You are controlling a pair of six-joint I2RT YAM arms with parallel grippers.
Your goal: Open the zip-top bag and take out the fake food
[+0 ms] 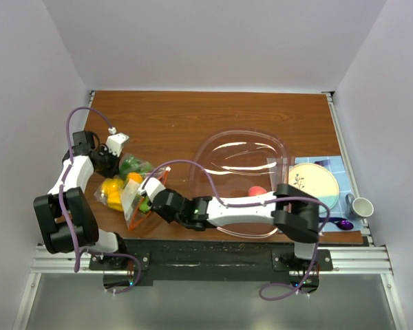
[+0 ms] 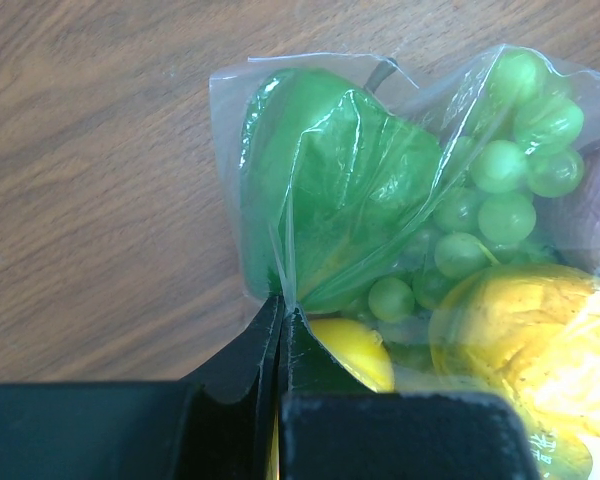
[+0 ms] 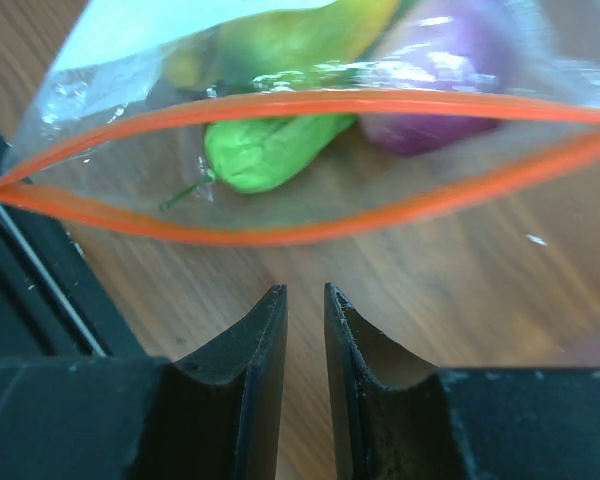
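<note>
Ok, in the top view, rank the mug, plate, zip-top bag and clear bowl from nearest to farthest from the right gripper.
1. zip-top bag, directly at the right gripper, left of centre.
2. clear bowl, mid-table, to the gripper's right.
3. plate, further right.
4. mug, at the table's right edge, beyond the plate.
</note>
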